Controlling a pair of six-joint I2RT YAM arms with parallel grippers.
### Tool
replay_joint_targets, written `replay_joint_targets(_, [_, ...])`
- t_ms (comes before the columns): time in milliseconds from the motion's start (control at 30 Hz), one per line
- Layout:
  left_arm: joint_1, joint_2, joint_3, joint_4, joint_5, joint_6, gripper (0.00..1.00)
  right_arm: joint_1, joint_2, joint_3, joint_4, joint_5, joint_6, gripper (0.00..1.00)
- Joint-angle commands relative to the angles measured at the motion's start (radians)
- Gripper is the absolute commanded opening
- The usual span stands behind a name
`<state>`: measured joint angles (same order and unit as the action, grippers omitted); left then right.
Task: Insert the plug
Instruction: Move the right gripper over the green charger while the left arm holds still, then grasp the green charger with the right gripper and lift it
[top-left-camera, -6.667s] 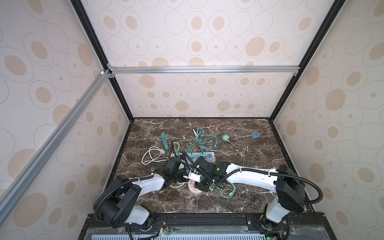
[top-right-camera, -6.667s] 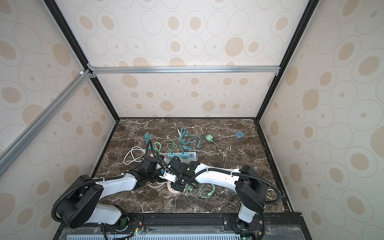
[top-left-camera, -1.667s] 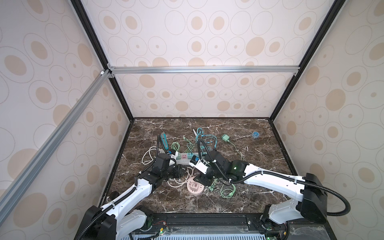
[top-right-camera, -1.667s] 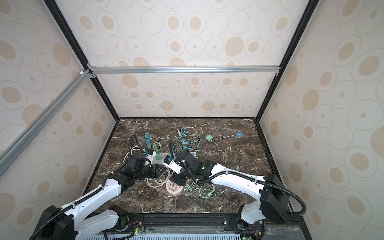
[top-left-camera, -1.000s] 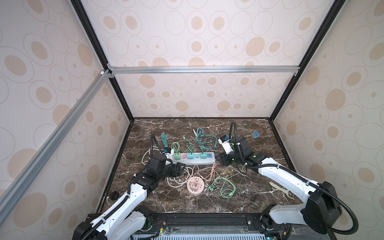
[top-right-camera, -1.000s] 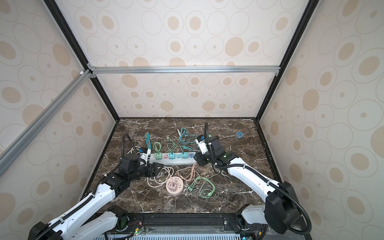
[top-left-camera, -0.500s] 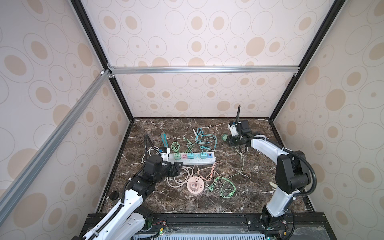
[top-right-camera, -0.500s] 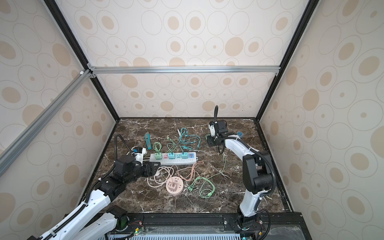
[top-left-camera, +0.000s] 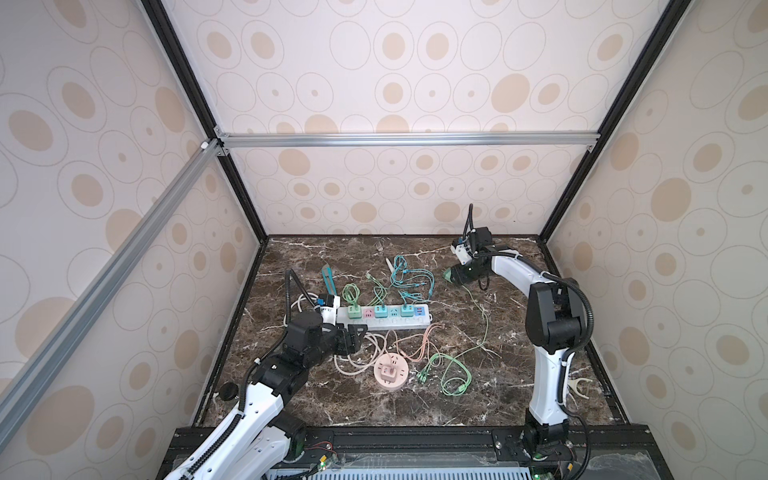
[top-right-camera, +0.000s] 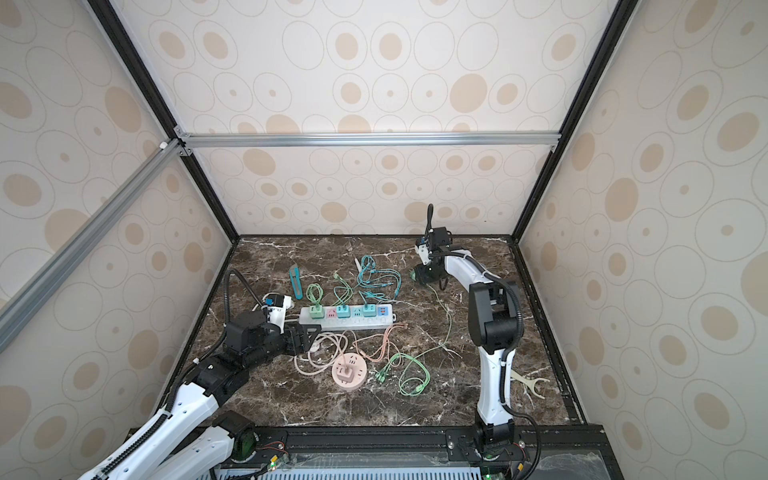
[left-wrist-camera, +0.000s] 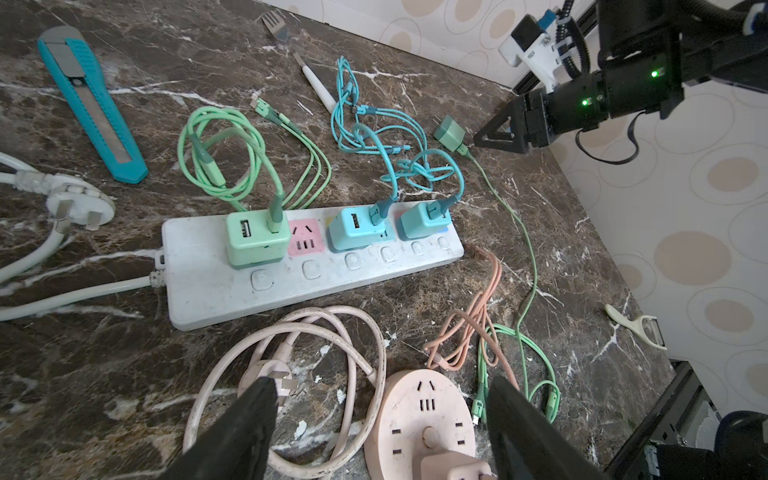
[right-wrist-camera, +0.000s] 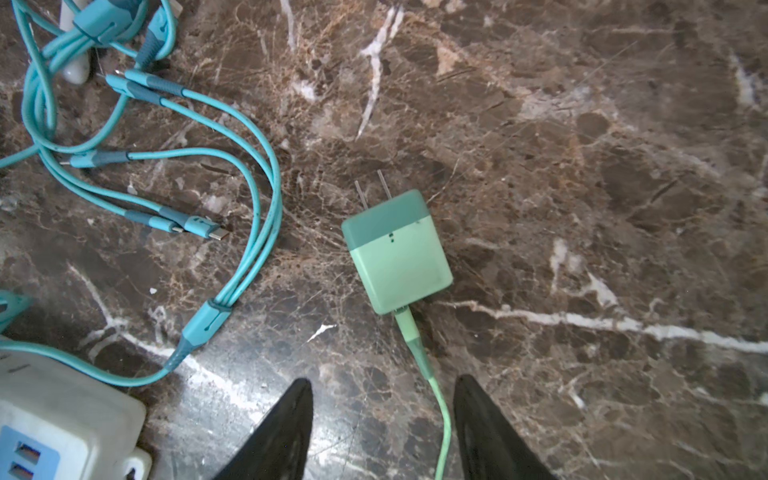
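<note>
two grippers, both empty. right gripper (right-wrist-camera: 384, 380) has its fingers spread with nothing pinched; the green cable (right-wrist-camera: 417, 340) runs loose between them, and the green plug (right-wrist-camera: 399, 253) lies flat on the marble top (right-wrist-camera: 582, 166) just past the tips, prongs pointing away from the gripper. measured from the power strip (top-left-camera: 386, 325), that plug sits well apart, beyond its usb end and toward the back wall. left gripper (left-wrist-camera: 382, 384) is spread wide too, holding nothing, hovering on the near side of the strip by its cord end, over the pale pink cord (left-wrist-camera: 353, 332) and the round pink socket (left-wrist-camera: 415, 399)

step in hand, as i read it: the reach for the loose plug, grasp not yet made. next move calls for closing across the plug's body, lifting, turning the prongs down, then carrying it to the free pink outlet (left-wrist-camera: 305, 239) on the strip, between the green charger (left-wrist-camera: 253, 241) and the nearer teal charger (left-wrist-camera: 353, 228). the trailing cable may drag and twist it

counts: one strip, one round socket; five chargers in all, three seated in the strip (one green, two teal), one pink (left-wrist-camera: 453, 467) in the round socket, one loose. one utility knife (left-wrist-camera: 91, 99), one fork (left-wrist-camera: 276, 25), one peeler (left-wrist-camera: 640, 328). cables too tangled to count surely
</note>
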<state>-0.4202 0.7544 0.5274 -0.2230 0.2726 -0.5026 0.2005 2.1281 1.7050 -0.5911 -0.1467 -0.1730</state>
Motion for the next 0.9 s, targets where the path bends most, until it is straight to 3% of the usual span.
replay_joint_targets(0, [0.007,-0.009,0.028,0.002,0.021,0.027,0.80,-0.004,0.051,0.064,-0.064,-0.009,-0.064,0.60])
replay_joint_targets(433, [0.008,-0.036,0.033,-0.010,0.029,0.039,0.80,-0.007,0.233,0.281,-0.151,0.009,-0.145,0.66])
replay_joint_targets(867, [0.008,-0.016,0.037,0.015,0.038,0.041,0.80,-0.007,0.274,0.296,-0.146,-0.016,-0.155,0.61])
